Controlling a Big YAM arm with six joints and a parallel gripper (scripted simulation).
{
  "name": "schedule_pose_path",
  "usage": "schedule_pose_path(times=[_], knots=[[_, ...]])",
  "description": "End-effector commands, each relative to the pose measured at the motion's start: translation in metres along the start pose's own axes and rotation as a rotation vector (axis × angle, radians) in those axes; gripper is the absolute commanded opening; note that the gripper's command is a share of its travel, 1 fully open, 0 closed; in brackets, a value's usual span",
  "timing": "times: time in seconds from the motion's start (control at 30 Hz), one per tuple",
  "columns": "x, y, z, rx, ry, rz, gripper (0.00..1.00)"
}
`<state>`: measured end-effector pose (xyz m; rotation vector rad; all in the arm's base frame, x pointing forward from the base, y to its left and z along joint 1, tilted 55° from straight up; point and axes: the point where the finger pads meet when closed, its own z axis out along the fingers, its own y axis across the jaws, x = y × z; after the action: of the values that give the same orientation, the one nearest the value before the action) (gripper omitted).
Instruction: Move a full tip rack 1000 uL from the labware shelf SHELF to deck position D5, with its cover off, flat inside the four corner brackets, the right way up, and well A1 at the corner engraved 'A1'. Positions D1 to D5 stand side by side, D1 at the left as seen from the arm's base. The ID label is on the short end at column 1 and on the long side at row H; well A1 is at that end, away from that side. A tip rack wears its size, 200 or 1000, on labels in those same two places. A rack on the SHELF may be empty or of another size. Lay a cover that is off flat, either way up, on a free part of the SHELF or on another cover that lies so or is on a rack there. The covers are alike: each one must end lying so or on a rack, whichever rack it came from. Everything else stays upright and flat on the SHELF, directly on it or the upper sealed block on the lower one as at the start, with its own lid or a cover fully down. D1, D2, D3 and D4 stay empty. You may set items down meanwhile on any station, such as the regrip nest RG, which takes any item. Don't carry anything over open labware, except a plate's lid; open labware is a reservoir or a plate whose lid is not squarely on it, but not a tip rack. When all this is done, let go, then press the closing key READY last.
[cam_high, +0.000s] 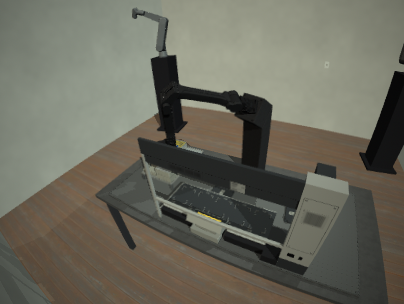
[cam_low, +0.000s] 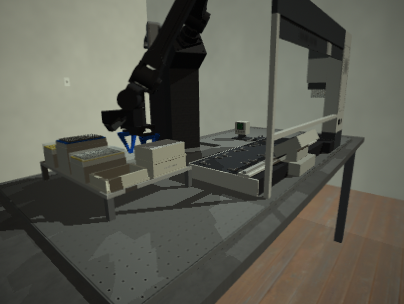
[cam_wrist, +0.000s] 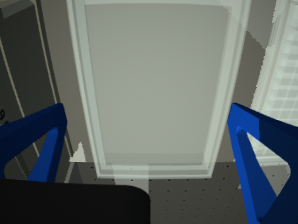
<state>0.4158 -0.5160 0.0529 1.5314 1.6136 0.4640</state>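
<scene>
My gripper (cam_wrist: 147, 112) is open, its blue fingers spread to either side of a pale grey cover (cam_wrist: 156, 79) seen from above in the wrist view. The fingers are apart from the cover and hold nothing. In the exterior view the gripper (cam_low: 138, 137) hangs over the back of the shelf (cam_low: 112, 172), behind a covered beige box (cam_low: 161, 156). Two open tip racks stand at the shelf's left, one with a blue top (cam_low: 80, 142) and a lower one (cam_low: 97, 159). The deck (cam_low: 240, 152) with its positions lies to the right, empty as far as I can see.
An open beige tray (cam_low: 120, 177) sits at the shelf's front. The tall frame post (cam_low: 271, 100) and gantry (cam_low: 310, 25) stand over the deck. A small green-faced key box (cam_low: 244, 127) sits behind the deck. The arm's black column (cam_low: 182, 90) rises behind the shelf.
</scene>
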Motion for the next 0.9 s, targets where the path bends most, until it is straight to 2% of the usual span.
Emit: schedule_pose_path(times=[0.0, 0.07, 0.47, 0.57, 0.63, 0.87], knots=[[-0.011, -0.011, -0.012, 0.013, -0.016, 0.003, 1.0], [-0.015, -0.002, -0.022, 0.003, -0.026, -0.006, 1.0], [-0.014, -0.002, -0.042, 0.003, -0.026, -0.007, 1.0], [-0.009, -0.01, -0.037, 0.012, -0.014, 0.002, 1.0], [-0.014, -0.002, -0.047, 0.003, -0.026, -0.007, 1.0], [-0.013, -0.002, -0.058, 0.003, -0.026, -0.007, 1.0]])
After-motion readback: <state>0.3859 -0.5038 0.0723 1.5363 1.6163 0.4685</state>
